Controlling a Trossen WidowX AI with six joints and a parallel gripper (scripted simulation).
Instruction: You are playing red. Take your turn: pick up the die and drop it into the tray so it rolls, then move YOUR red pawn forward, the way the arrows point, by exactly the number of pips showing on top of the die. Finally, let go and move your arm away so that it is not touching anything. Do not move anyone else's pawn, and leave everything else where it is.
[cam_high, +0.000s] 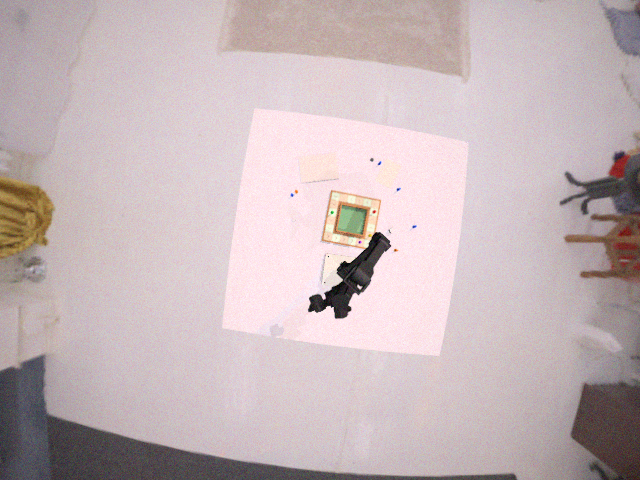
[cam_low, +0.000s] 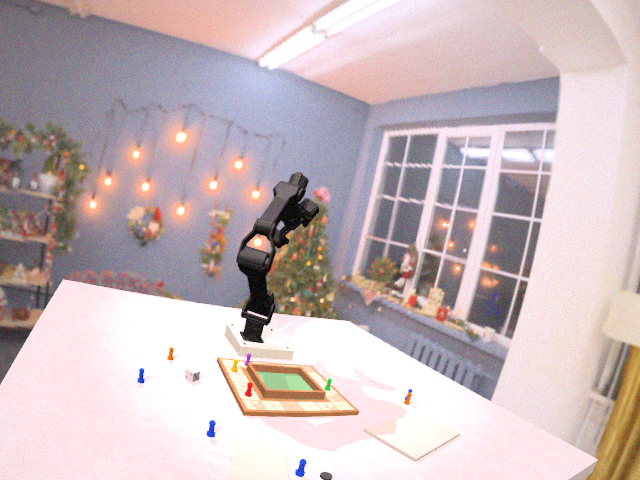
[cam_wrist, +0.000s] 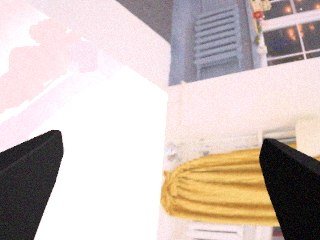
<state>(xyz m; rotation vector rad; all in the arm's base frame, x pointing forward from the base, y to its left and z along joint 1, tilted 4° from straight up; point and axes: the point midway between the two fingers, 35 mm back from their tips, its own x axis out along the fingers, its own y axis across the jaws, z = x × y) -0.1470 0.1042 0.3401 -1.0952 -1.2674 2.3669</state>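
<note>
One arm (cam_low: 256, 268) on white base plate (cam_low: 233, 338), raised high, folded; gripper (cam_wrist: 160, 207) up off table (cam_low: 77, 413), jaws spread wide, nothing btwn them. Die (cam_low: 192, 375) white, on table just left of board (cam_low: 242, 400) in ext. view, apart from it. Tray (cam_low: 258, 384) w/ green floor at board centre. Red pawn (cam_low: 248, 389) upright on board's left strip, beside tray wall. Yellow pawn (cam_low: 234, 365), purple pawn (cam_low: 247, 358) near far corner; green pawn (cam_low: 327, 384) right side. Blue pawn (cam_low: 140, 375) and orange pawn (cam_low: 170, 353) loose on table.
</note>
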